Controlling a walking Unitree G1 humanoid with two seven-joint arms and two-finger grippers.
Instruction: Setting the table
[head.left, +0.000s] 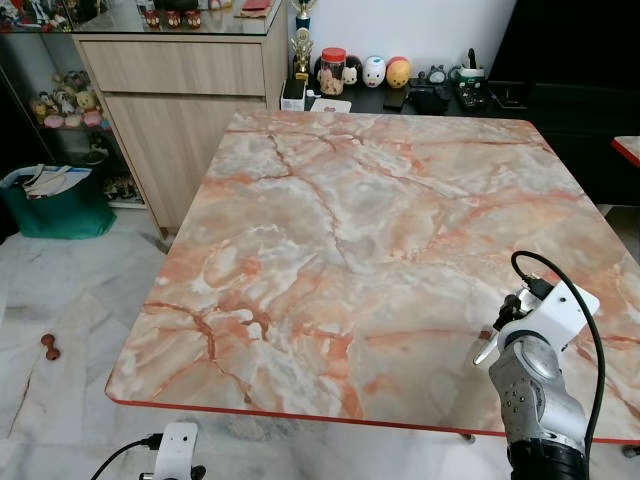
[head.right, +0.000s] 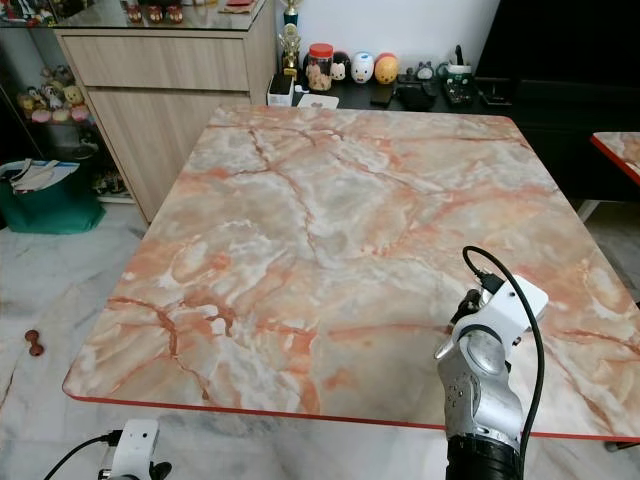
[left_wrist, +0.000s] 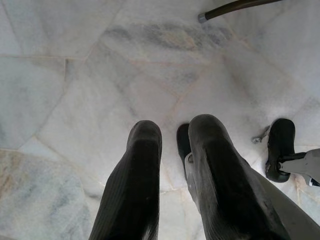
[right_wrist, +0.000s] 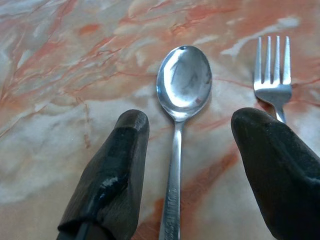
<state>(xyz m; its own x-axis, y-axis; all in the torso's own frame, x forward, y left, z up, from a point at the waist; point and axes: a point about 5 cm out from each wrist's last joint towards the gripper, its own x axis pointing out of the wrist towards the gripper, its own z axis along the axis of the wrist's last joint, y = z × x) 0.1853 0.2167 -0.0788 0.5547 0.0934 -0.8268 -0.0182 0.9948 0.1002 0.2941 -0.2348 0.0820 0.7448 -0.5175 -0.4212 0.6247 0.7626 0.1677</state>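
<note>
Now the right gripper (right_wrist: 187, 165) hovers with fingers apart over the spoon (right_wrist: 181, 115), fork (right_wrist: 272, 80) beside it, near the desk's (head.left: 330, 230) front right corner. Lift straight, stay clear. Left gripper (left_wrist: 172, 175), fingers slightly apart, hangs idle.

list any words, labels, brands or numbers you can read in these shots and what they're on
None can be read.
Spoon handle: a faint stamped mark near the lower end, too blurred to read.
Fork: no marking visible.
Jar and figurines on the dark shelf behind the table: any labels are too small to read.
Right gripper, its fingers open either side of the spoon: no text.
</note>
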